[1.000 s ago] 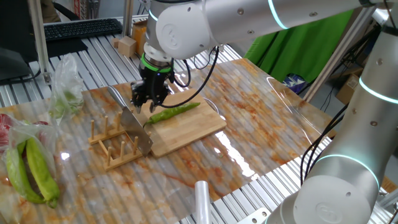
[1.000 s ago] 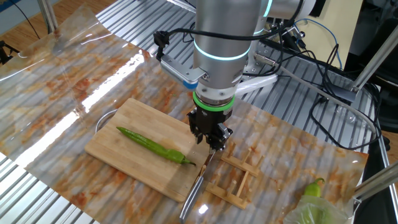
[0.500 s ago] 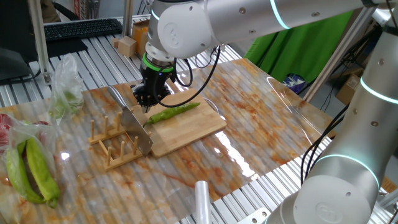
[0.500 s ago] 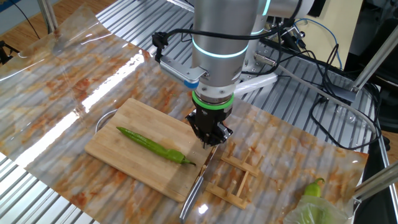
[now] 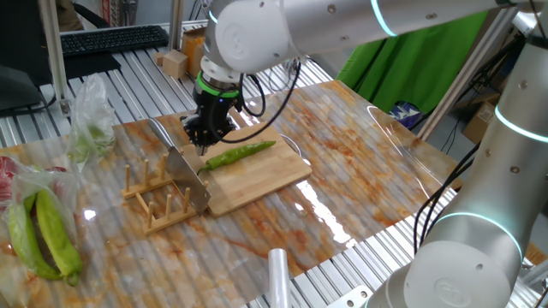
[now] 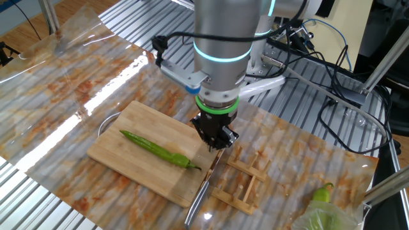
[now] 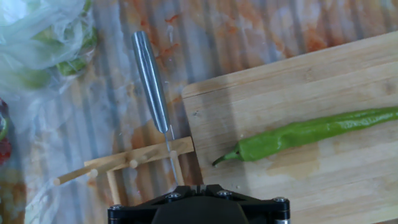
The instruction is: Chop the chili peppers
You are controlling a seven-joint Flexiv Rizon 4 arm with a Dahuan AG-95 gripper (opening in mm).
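Observation:
One whole chili pepper (image 5: 240, 154) (image 6: 156, 148) (image 7: 311, 132), slender and bright green, lies lengthwise on the bamboo cutting board (image 5: 265, 175) (image 6: 134, 124) (image 7: 280, 81). No slices show. A steel knife (image 5: 190, 181) (image 6: 201, 195) (image 7: 151, 78) stands on edge in a wooden rack (image 5: 158, 201) (image 6: 239, 185) (image 7: 124, 165) beside the board. My gripper (image 5: 204, 145) (image 6: 217, 145) (image 7: 199, 185) hangs shut at the board's corner, just above the chili's stem end and the knife's blade end. I see nothing between the fingers, and contact with the blade cannot be made out.
Bigger yellow-green peppers (image 5: 38, 231) (image 6: 323, 191) lie in a plastic bag beyond the rack. Another clear bag (image 5: 90, 120) (image 7: 43, 37) sits near the knife's handle. A clear sheet covers the table (image 5: 368, 162), and a plastic roll (image 5: 278, 274) lies at its front edge.
The fingers have gone from partly open to shut at the board's corner. The hand stays in about the same place. Chili and knife have not moved.

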